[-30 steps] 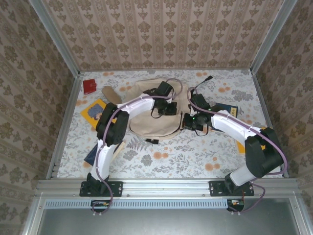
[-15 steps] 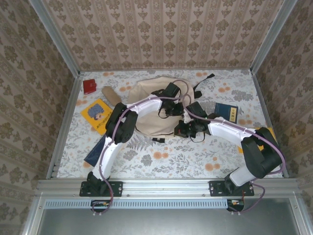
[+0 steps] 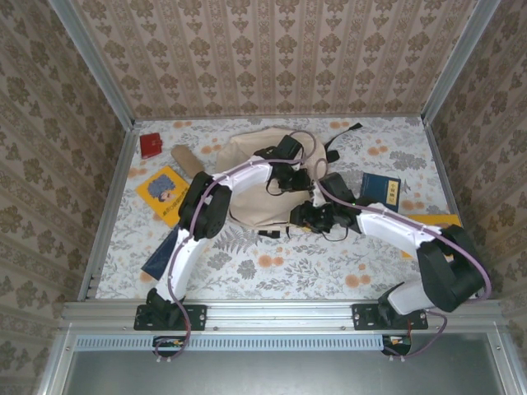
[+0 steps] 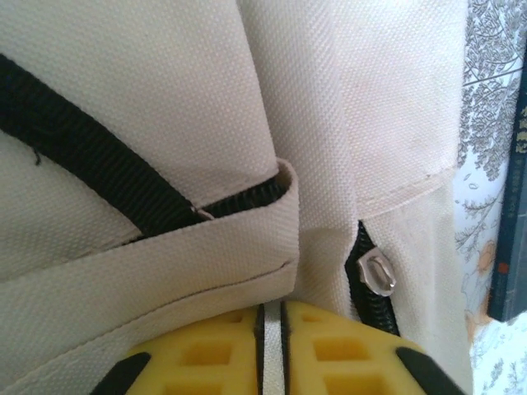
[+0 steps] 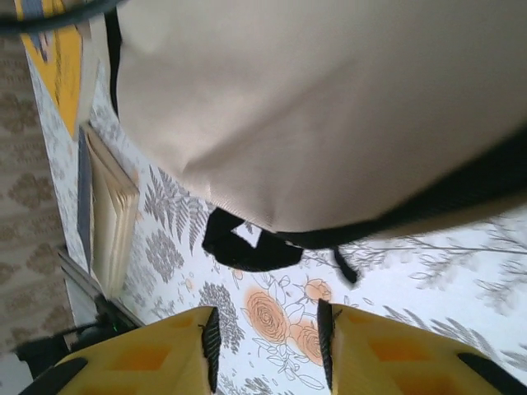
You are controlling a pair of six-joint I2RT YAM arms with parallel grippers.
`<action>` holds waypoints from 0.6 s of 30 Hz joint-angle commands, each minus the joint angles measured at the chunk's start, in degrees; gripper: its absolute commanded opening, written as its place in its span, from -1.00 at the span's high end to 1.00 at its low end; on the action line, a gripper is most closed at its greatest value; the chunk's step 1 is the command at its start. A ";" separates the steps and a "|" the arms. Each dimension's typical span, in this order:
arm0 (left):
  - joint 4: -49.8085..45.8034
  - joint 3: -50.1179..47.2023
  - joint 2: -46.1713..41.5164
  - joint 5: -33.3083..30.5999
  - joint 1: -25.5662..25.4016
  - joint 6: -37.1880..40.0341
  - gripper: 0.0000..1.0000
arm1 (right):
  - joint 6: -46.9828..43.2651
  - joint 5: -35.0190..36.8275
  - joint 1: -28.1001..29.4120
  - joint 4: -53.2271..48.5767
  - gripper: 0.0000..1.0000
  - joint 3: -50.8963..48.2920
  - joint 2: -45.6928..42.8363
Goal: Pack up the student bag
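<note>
So the student bag [image 3: 251, 206] sits mid-table, toward the back, flopped flat on the flowery table [image 3: 329, 263], and both my arms are draped over it, so from above a good chunk of the beige is covered. My left gripper [image 3: 284, 177] is right on top of the bag; up close, my left gripper [image 4: 270, 317] has its yellow fingers [image 4: 206, 354] a thin crack apart, nothing pinched that I can see, though their lower halves are cut off by the frame edge. Just past them there's a folded beige flap, a black strap [image 4: 90, 156] and a silver zipper pull [image 4: 377, 273], with the zipper running out of sight under my finger. My right gripper [image 5: 268, 321] hangs at the bag's near edge, fingers clearly spread, empty, flowers showing between them. The bag [image 5: 329, 107] is blurry there, and a black buckle thing [image 5: 243, 243] pokes out from under it; can't make out what it is exactly. A yellow book [image 3: 165, 191] lies off to the left, a dark blue book [image 3: 382, 189] to the right, a small red thing [image 3: 151, 145] far back left, too tiny to identify.
</note>
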 commanded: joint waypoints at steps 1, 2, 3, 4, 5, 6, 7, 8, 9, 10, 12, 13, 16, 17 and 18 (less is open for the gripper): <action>-1.96 1.22 -4.62 1.62 2.66 1.42 0.50 | 1.39 3.95 -3.67 -4.06 0.08 -1.65 -4.92; -2.18 0.70 -5.92 1.70 3.20 1.51 0.45 | 1.76 4.51 -4.71 -4.50 0.00 -2.06 -5.59; -2.18 -0.35 -7.37 1.69 3.72 1.62 0.39 | 2.30 5.09 -5.65 -5.01 -0.05 -2.20 -5.84; -2.14 -1.63 -8.74 1.54 4.07 1.76 0.35 | 2.68 5.38 -6.50 -5.40 -0.10 -2.12 -5.84; -2.00 -3.33 -10.65 1.07 4.42 2.07 0.31 | 3.15 5.35 -7.29 -5.43 -0.17 -2.04 -5.57; -1.79 -5.93 -12.81 0.13 4.55 2.46 0.27 | 3.81 5.18 -7.85 -5.11 -0.23 -1.92 -5.00; -1.57 -8.25 -14.72 -0.84 4.56 2.73 0.23 | 4.45 4.95 -8.30 -4.74 -0.28 -1.71 -4.51; -1.38 -10.96 -17.36 -1.81 4.56 2.84 0.20 | 5.51 4.77 -8.57 -3.97 -0.33 -1.53 -3.69; -0.80 -14.44 -19.89 -2.58 4.48 2.81 0.17 | 6.78 4.52 -8.84 -2.83 -0.39 -1.28 -2.81; -0.25 -17.34 -22.04 -3.33 4.34 2.58 0.15 | 7.82 3.98 -8.81 -1.51 -0.42 -1.11 -2.01; 0.86 -24.09 -27.46 -5.63 3.59 2.02 0.13 | 10.28 2.17 -9.03 1.88 -0.44 -0.59 1.18; 0.97 -26.56 -29.53 -6.76 3.02 1.74 0.12 | 11.17 1.56 -8.99 3.24 -0.45 -0.18 2.31; 1.38 -33.63 -35.57 -10.08 0.69 -0.23 0.11 | 13.03 1.18 -9.02 4.45 -0.45 1.73 5.77; 1.71 -36.10 -37.20 -10.81 -0.46 -1.34 0.10 | 13.20 1.34 -9.07 4.57 -0.44 2.53 6.91; 2.38 -38.10 -38.71 -11.30 -1.63 -2.78 0.10 | 13.19 1.67 -9.05 4.55 -0.41 3.15 7.92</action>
